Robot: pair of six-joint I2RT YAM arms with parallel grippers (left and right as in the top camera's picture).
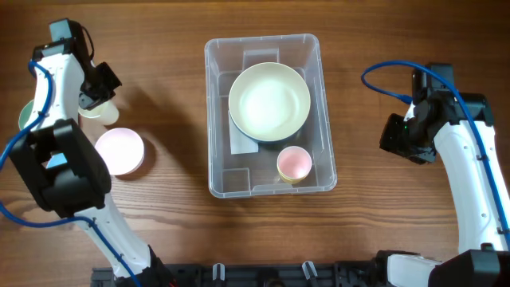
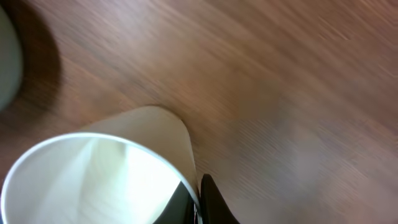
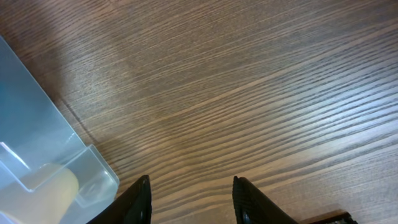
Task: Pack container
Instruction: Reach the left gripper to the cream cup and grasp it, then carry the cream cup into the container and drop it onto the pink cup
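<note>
The clear plastic container [image 1: 219, 60] sits mid-table. It holds a large pale green bowl [image 1: 269, 102] and a small cup [image 1: 293, 165] with a pink inside. Its corner shows in the right wrist view [image 3: 37, 143]. My left gripper [image 1: 100, 97] is at the far left, shut on the rim of a cream cup [image 1: 102, 112]. In the left wrist view the fingers [image 2: 198, 202] pinch the cup's wall [image 2: 149, 130], one inside and one outside. My right gripper [image 3: 189, 199] is open and empty over bare wood, right of the container; it shows in the overhead view [image 1: 401, 139] too.
A pink bowl [image 1: 120, 151] lies on the table just below the left gripper. A green bowl's edge [image 1: 25, 115] peeks out behind the left arm and shows at the left wrist view's corner [image 2: 7, 62]. The arm bases stand along the front edge.
</note>
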